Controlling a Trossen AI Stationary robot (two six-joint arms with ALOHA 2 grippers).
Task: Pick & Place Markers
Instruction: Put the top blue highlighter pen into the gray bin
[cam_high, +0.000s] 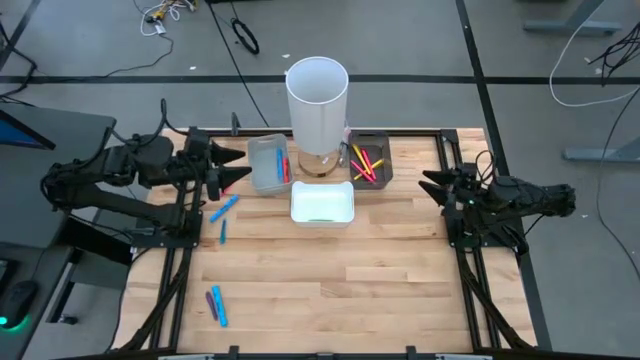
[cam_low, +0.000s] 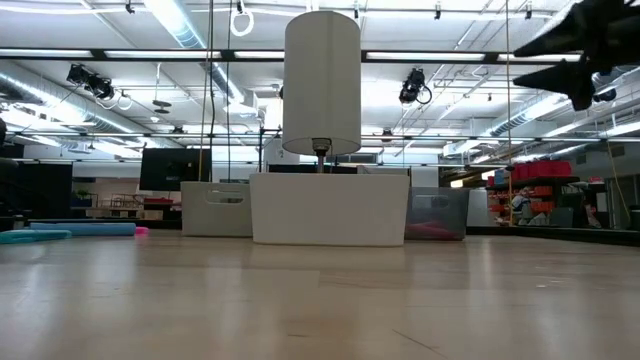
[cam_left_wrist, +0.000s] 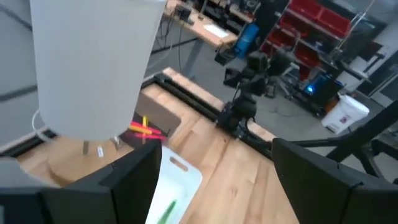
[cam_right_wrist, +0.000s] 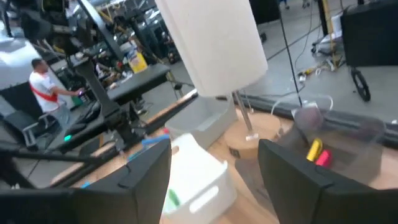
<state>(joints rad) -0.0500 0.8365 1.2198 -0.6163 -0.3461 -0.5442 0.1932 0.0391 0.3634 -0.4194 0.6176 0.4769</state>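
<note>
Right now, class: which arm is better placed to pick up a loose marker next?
Probably the left. Its gripper, jaws open, hangs beside the loose blue markers; the right gripper, also open, has no loose marker nearby.

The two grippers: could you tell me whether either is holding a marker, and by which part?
Neither: the left gripper and right gripper are both open and empty.
</note>
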